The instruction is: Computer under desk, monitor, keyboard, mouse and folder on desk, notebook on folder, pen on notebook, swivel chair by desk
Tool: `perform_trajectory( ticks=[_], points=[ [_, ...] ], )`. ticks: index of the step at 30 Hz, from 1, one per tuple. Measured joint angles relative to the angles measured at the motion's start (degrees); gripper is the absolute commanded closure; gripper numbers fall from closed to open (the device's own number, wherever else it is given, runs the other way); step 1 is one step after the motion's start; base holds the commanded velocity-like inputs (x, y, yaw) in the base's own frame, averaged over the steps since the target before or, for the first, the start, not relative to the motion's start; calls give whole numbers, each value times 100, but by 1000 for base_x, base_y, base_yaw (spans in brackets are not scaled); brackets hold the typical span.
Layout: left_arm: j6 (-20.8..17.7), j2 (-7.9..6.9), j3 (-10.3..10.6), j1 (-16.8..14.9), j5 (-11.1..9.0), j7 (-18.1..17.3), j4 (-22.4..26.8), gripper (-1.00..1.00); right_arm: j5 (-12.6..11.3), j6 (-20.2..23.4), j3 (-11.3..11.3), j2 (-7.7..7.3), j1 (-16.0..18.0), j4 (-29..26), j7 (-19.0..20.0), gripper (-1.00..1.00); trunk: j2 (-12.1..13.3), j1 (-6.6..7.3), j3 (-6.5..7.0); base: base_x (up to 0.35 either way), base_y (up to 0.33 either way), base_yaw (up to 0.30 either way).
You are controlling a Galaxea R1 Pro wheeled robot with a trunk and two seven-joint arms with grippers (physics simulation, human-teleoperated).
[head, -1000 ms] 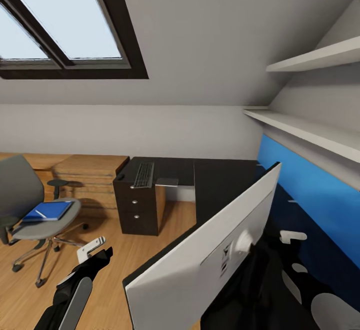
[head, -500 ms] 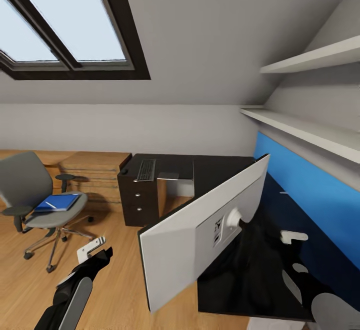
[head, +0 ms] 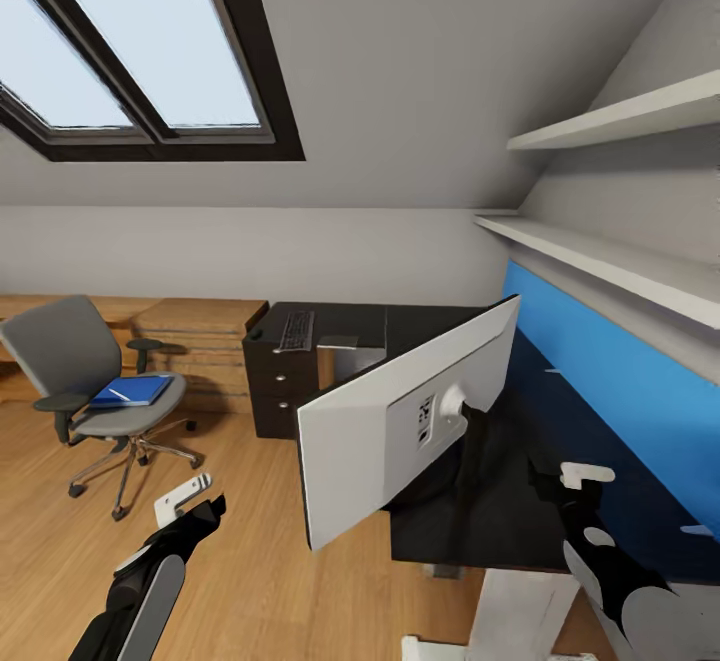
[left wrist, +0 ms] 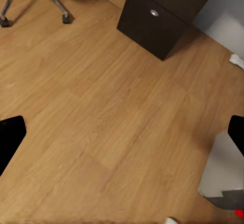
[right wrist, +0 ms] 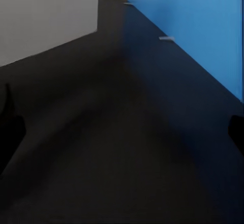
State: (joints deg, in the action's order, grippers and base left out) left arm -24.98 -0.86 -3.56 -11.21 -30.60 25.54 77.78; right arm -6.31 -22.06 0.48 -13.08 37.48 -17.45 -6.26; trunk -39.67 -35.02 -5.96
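Observation:
The monitor (head: 400, 421) stands on the glossy black desk (head: 520, 531), its silver-white back toward me. At the far end of the desk lies the keyboard (head: 296, 330) with a small dark mouse (head: 258, 334) beside it. The grey swivel chair (head: 62, 351) stands apart on the floor at the left and carries a blue folder (head: 132, 390) with a thin white pen (head: 117, 393) on it; I cannot tell a notebook apart from the folder. My left gripper (head: 190, 503) hangs open over the floor (left wrist: 122, 137). My right gripper (head: 578, 481) is open above the desk top (right wrist: 122, 132).
A black three-drawer unit (left wrist: 157, 18) holds up the desk's far end, with a light wooden chest (head: 200, 341) to the left of it. A blue back panel (right wrist: 203, 26) and two white shelves (head: 620, 261) line the right wall. A pale corner with a red spot (left wrist: 237, 213) juts in near the left gripper.
The whole view has shifted: the camera has pulled back and turned, so the monitor, desk and chair look farther off. Both grippers keep their places in the picture.

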Motion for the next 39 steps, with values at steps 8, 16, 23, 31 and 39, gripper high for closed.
perform_trajectory(
  ticks=[8, 16, 23, 31, 39],
  points=[
    [0, 9, 1, 0, -2, -3, -8, -100, 9, -9, 43, 48, 0, 18, 15, -100, 1, 0, 0, -309, 0, 0],
    [-8, 9, -3, 0, -5, -8, -9, -100, 11, -37, 40, 245, -1, 35, 30, -100, 1, 1, 0, -280, 58, 0],
    [-34, 32, 11, 0, -30, -30, -56, -100, 41, -49, 39, 733, -1, 39, 31, -100, 1, 4, 0, 2, 245, 0],
    [-15, 37, 450, 1, -31, -30, -311, -100, 40, -70, 40, 912, -9, 9, 26, -100, 0, 3, 0, 5, 30, 0],
    [-15, 41, 509, 1, -32, -41, -324, -100, 48, -73, 29, 1008, -9, 13, 19, -100, -1, 6, 0, 74, 1, 0]
  ],
)
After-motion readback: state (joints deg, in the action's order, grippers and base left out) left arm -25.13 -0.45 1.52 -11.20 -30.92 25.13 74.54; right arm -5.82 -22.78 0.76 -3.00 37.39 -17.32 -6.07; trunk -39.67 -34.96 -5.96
